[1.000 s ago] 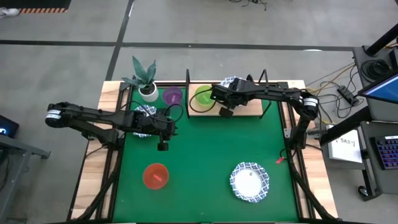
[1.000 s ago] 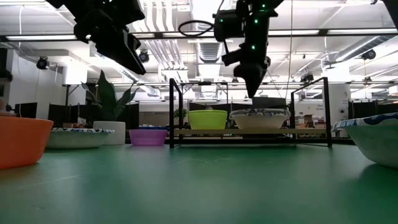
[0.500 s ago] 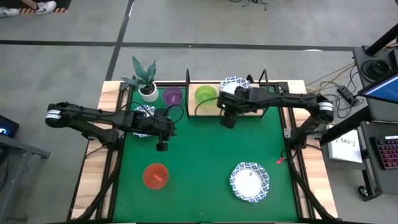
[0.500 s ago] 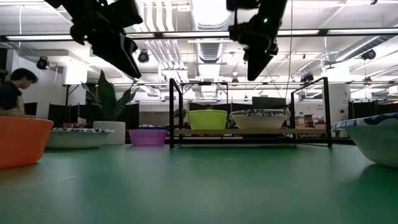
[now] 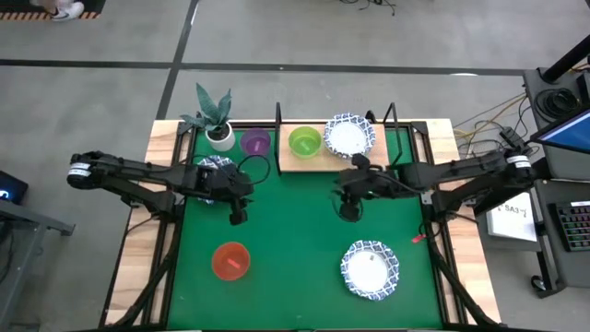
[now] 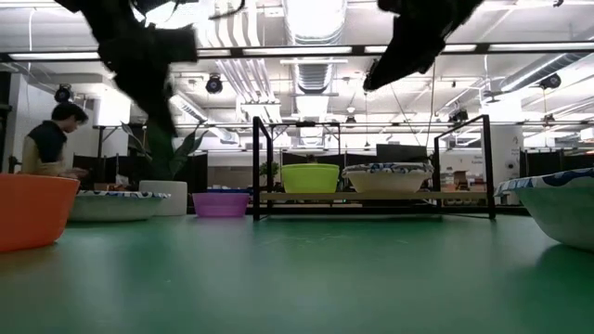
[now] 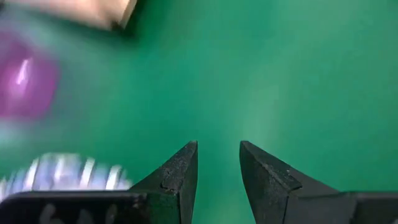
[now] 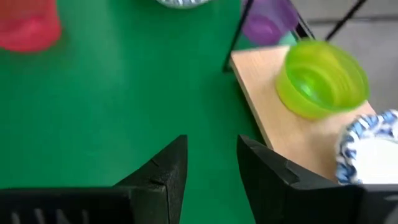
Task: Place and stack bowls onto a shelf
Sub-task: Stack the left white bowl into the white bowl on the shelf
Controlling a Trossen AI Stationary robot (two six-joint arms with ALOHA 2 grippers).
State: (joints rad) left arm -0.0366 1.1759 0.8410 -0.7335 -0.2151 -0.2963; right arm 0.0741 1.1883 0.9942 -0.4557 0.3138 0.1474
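The wooden shelf point(image 5: 318, 160) stands at the mat's far edge and carries a green bowl point(image 5: 304, 141) and a white blue-rimmed bowl point(image 5: 348, 136). A purple bowl point(image 5: 255, 142) sits on the mat left of the shelf. A second patterned bowl point(image 5: 212, 165) lies partly under my left arm. A red bowl point(image 5: 230, 261) and a third patterned bowl point(image 5: 371, 269) rest near the front. My left gripper point(image 5: 238, 218) hovers open over bare mat, above the red bowl's far side. My right gripper point(image 8: 211, 155) is open over the mat point(image 5: 349, 213), in front of the shelf.
A small white pot with a plant point(image 5: 218, 135) stands at the far left corner beside the purple bowl. Black uprights point(image 6: 256, 167) rise at the shelf's corners. Bare green mat point(image 5: 295, 240) lies between the two grippers. A person point(image 6: 51, 144) shows in the room beyond.
My right gripper has drawn back from above the shelf toward the table's near edge and a little to the right, and the white patterned bowl stays on the shelf beside the green one. My left gripper has tipped to point more steeply down, staying over about the same spot.
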